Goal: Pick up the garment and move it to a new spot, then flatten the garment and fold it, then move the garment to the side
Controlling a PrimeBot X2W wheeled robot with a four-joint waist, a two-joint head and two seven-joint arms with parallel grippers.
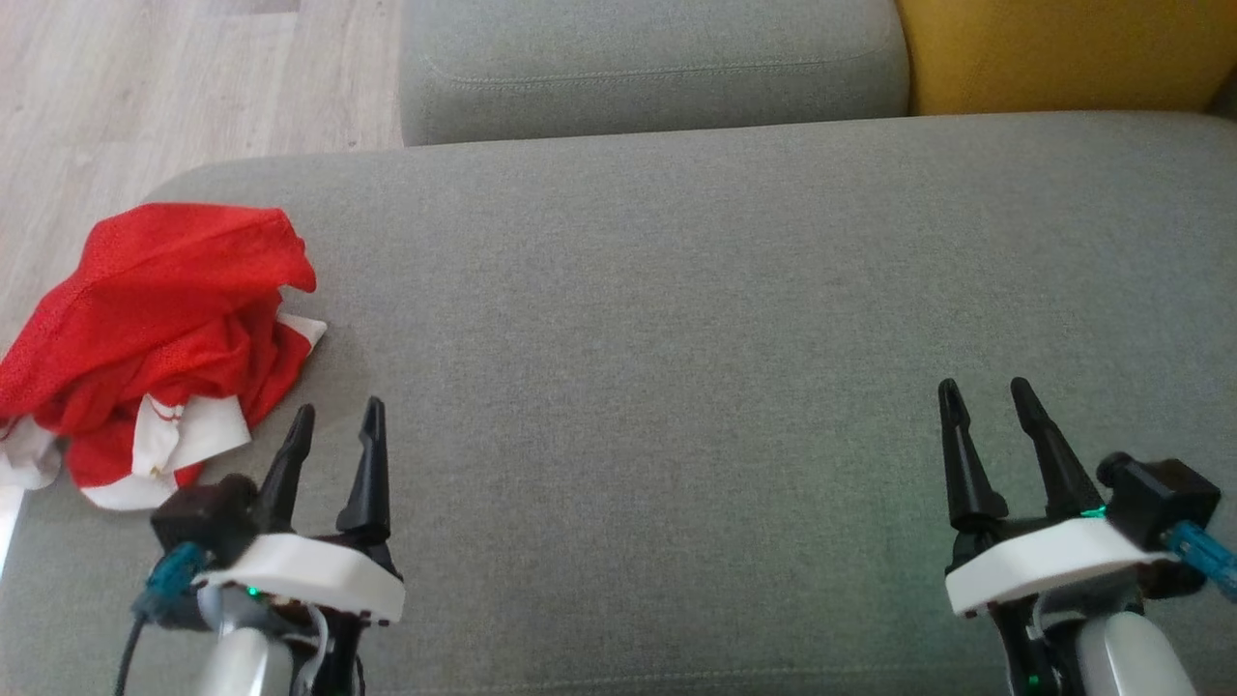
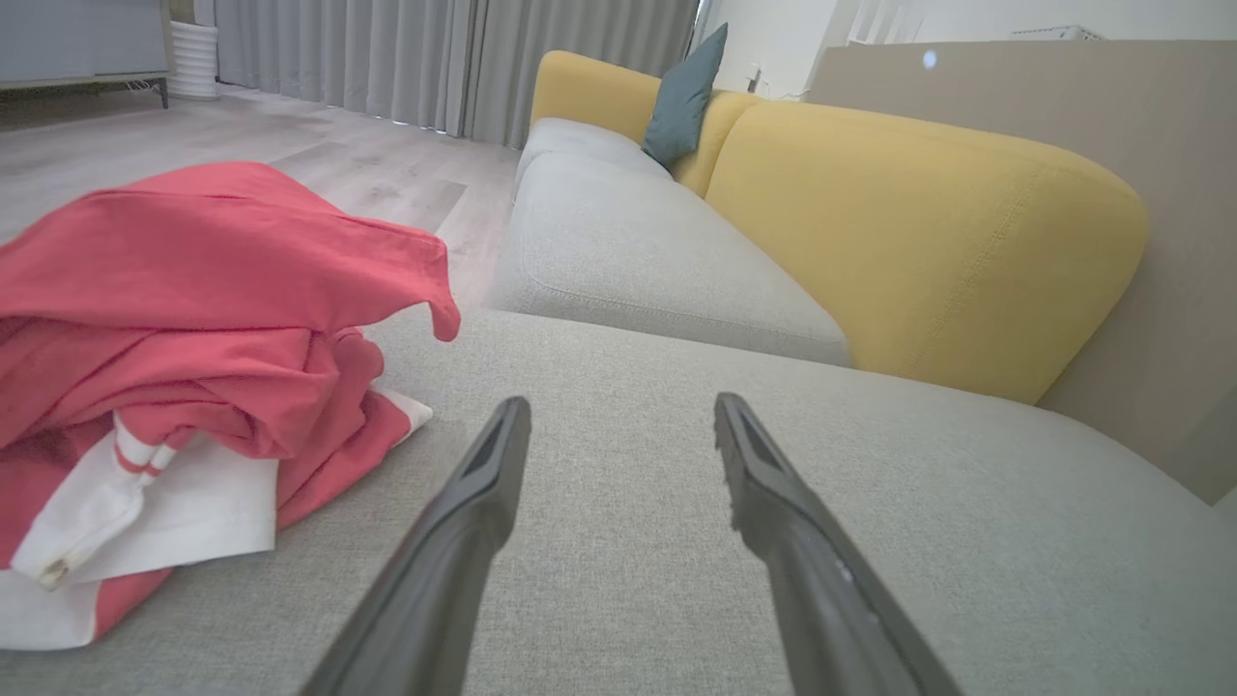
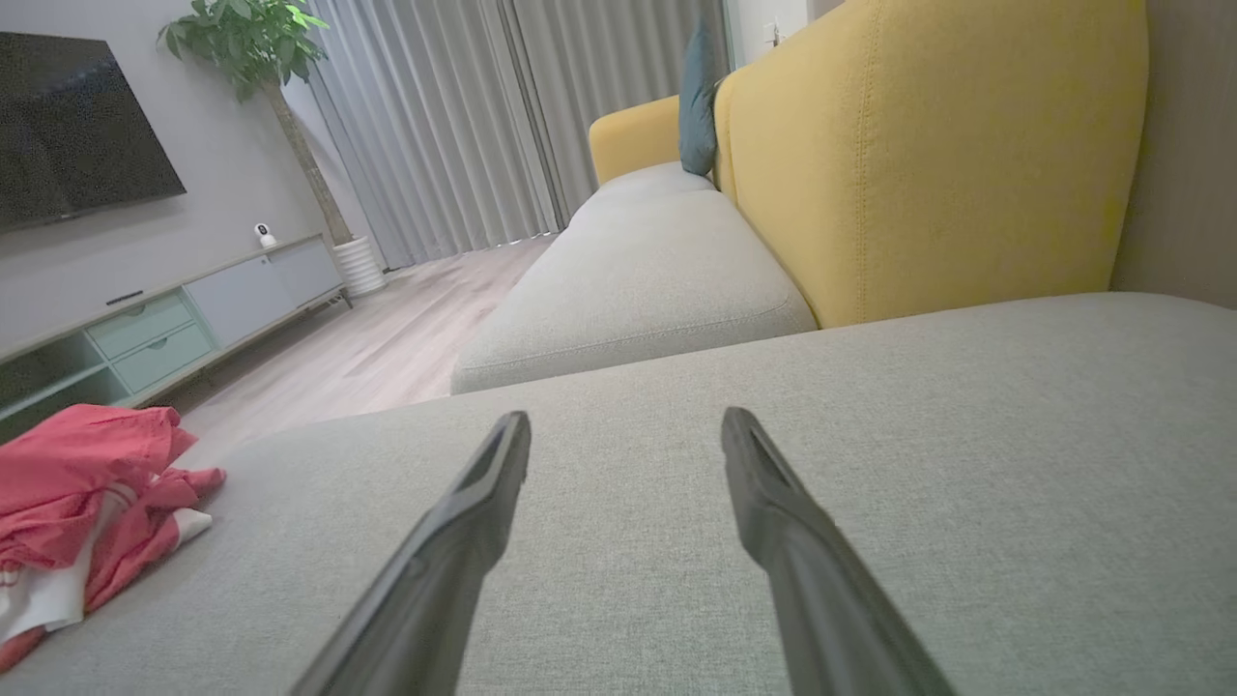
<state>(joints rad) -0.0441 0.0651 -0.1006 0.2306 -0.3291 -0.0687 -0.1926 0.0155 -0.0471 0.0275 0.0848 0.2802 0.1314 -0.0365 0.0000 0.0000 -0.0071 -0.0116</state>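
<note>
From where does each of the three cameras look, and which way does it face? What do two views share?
Head view: on the head, facing down at the grey cushion; left gripper and right gripper show, open; garment at left.
Left wrist view: on the left wrist, facing along its fingers toward the yellow backrest; garment close at left.
Right wrist view: on the right wrist, facing along its fingers toward the backrest; garment far left.
Shared: both wrist views show the teal pillow.
</note>
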